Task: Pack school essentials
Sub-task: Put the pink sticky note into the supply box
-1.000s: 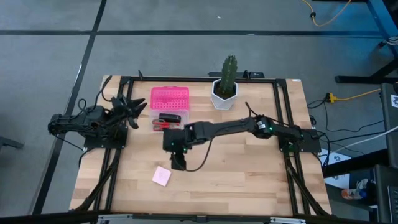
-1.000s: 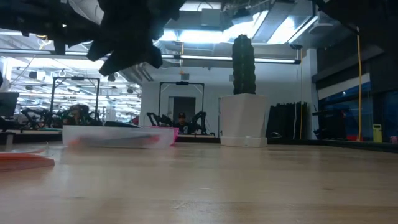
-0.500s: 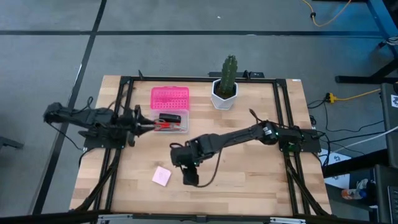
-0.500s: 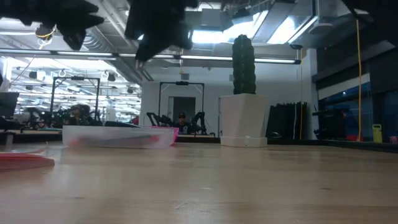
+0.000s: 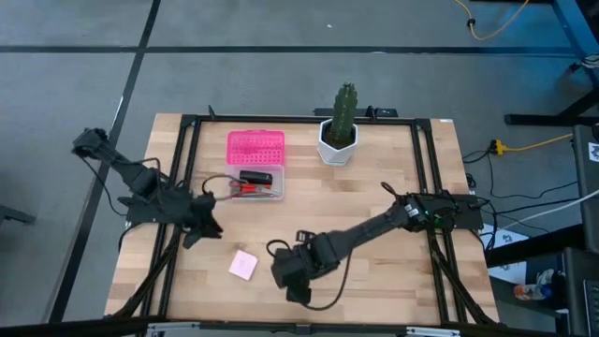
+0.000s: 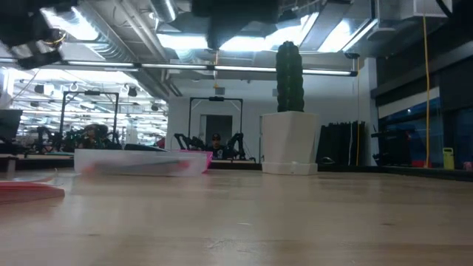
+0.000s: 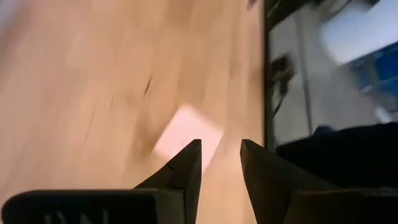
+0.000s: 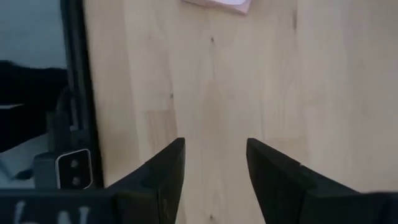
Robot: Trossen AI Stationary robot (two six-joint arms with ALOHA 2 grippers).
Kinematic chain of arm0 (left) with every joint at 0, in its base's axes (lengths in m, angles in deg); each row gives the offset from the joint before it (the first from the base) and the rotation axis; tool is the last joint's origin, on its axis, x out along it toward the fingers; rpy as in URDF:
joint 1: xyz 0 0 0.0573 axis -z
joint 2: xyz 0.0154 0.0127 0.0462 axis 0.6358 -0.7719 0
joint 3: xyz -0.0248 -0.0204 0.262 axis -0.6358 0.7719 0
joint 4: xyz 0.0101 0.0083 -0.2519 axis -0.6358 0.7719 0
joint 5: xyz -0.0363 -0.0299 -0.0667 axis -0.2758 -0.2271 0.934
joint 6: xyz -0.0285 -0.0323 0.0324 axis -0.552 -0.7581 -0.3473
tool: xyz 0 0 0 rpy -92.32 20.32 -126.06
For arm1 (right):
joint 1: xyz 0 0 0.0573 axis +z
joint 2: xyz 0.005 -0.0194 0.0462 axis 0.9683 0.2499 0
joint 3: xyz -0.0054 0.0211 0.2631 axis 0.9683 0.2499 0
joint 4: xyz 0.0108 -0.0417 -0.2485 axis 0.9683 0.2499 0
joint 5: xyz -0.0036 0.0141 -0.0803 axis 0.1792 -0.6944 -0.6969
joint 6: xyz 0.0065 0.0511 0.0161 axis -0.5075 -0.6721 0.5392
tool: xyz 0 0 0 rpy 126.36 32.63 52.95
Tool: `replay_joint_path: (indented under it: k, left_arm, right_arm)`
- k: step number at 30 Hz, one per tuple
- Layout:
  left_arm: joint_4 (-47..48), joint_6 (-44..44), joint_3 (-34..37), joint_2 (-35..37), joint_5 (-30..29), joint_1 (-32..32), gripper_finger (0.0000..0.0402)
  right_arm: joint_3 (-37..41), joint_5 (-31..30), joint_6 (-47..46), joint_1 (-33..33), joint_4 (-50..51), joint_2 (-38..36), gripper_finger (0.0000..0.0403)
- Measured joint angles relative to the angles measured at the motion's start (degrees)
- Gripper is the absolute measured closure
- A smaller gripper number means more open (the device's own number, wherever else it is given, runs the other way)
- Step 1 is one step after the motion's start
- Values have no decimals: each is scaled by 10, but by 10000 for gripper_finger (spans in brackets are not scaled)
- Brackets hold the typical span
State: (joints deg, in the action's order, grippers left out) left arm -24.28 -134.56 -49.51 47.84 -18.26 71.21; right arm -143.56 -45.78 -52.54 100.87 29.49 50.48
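- I see the pink square pad [image 5: 243, 265] on the bench [image 5: 374, 253], between both tools.
- Right tool [image 5: 298, 294]: just right, nearer, released, empty.
- Left tool [image 5: 213, 227]: farther-left, slightly parted, empty.

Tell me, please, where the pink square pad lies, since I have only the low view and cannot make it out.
Observer: From above, the pink square pad lies flat on bare wood, on the side of the table away from the cactus and apart from the clear box.
Operator: Thank you. Where are the two grippers?
Observer: The right gripper hangs just right of the pad; the left gripper hangs to the pad's left, between it and the box.
Operator: Is either one holding anything?
Observer: No. Both wrist views show open fingers with nothing between them, and the pad lies ahead of each.
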Motion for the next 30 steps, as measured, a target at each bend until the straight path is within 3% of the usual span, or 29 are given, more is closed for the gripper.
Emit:
replay_joint_path:
  k: [3, 7, 11, 13, 17, 21, 26, 30]
  left_arm:
    - [35, -44, 0, -26, -1, 41, 296]
    - [41, -67, 0, -64, -11, 80, 296]
    - [40, -79, 0, -122, -3, 111, 296]
    - [35, -75, 0, -149, -3, 123, 296]
    - [27, -47, 0, -196, -5, 138, 296]
    - [27, -47, 0, -226, -5, 151, 296]
    - [2, -49, 0, -238, -5, 169, 296]
    - [-16, -49, 0, -238, -26, 178, 296]
  right_arm:
    - [0, -22, -71, 14, 74, -6, 231]
    - [0, -106, -219, 30, 194, -40, 231]
    - [0, -216, -330, 65, 191, -72, 231]
    - [0, -243, -374, 83, 167, -83, 231]
    - [2, -235, -406, 101, 73, -87, 231]
    - [43, -187, -350, 106, -110, -87, 231]
    - [145, -79, -264, 90, -370, -87, 231]
    - [252, -57, -240, 54, -507, -85, 231]
